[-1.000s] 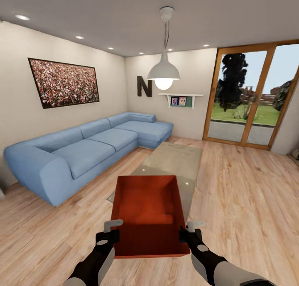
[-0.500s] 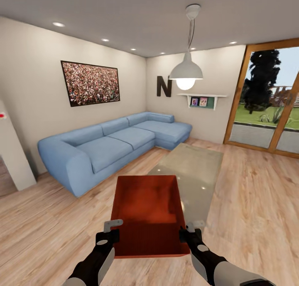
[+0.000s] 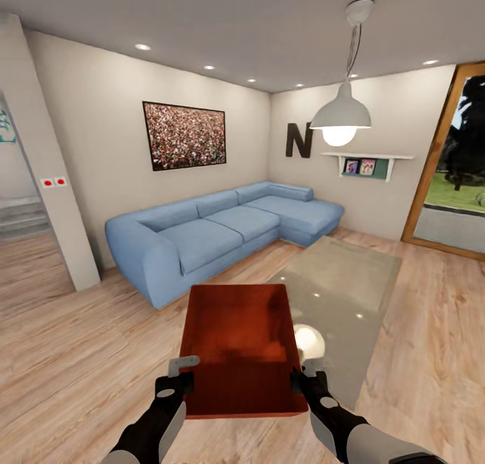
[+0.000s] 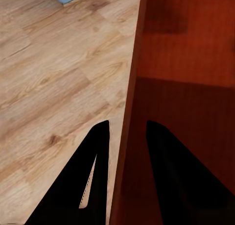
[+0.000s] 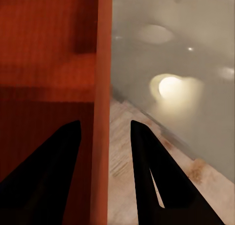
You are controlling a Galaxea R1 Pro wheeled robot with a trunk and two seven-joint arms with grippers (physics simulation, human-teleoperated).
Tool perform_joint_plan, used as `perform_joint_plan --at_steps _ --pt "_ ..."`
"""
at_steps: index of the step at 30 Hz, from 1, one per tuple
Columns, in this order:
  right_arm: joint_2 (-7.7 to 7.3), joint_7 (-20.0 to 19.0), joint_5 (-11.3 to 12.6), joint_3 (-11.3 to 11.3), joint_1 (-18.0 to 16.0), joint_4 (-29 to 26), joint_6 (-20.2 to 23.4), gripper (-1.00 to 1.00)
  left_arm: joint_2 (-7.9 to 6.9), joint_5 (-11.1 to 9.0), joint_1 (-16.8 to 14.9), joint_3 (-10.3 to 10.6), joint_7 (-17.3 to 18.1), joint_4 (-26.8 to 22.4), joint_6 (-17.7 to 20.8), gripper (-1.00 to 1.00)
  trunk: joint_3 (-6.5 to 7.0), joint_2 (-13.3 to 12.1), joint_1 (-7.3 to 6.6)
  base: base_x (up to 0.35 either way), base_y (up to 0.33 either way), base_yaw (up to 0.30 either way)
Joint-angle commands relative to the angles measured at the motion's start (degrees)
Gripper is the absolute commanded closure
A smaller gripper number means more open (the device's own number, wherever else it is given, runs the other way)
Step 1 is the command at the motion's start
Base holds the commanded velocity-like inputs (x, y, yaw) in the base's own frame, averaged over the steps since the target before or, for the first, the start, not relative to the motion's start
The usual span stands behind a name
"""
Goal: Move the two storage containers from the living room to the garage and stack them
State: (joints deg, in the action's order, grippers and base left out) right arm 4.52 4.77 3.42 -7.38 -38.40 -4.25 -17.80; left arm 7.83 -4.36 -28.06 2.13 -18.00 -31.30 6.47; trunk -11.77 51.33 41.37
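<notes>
Between two black grippers, an orange-red bin hangs above the wood floor. Left gripper pinches the bin's left wall, one finger inside and one outside; right gripper pinches the right wall likewise. Just beyond the bin lies a glass table reflecting the lamp. Farther back, a blue sofa lines the walls.

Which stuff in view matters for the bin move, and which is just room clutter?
Job: orange bin, held at its side walls by the left gripper and right gripper; wood floor of the living room.

Clutter: blue sofa, glass table, hanging lamp, wall picture, shelf.
</notes>
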Motion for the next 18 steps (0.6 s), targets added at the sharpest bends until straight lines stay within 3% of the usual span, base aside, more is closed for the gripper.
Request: perform_joint_plan --at_steps 1,18 --pt "-0.04 0.15 -0.08 -0.18 -0.01 0.11 -0.04 1.00 -0.10 -0.13 -0.06 -0.79 -0.37 -1.30 0.33 1.00 -0.09 0.07 0.01 0.000 0.000 0.300" --pt "-0.04 0.15 -0.08 -0.18 -0.01 0.12 -0.04 1.00 -0.10 -0.13 -0.07 -0.80 -0.37 -1.31 0.34 1.00 -0.09 0.07 0.01 0.000 0.000 0.300"
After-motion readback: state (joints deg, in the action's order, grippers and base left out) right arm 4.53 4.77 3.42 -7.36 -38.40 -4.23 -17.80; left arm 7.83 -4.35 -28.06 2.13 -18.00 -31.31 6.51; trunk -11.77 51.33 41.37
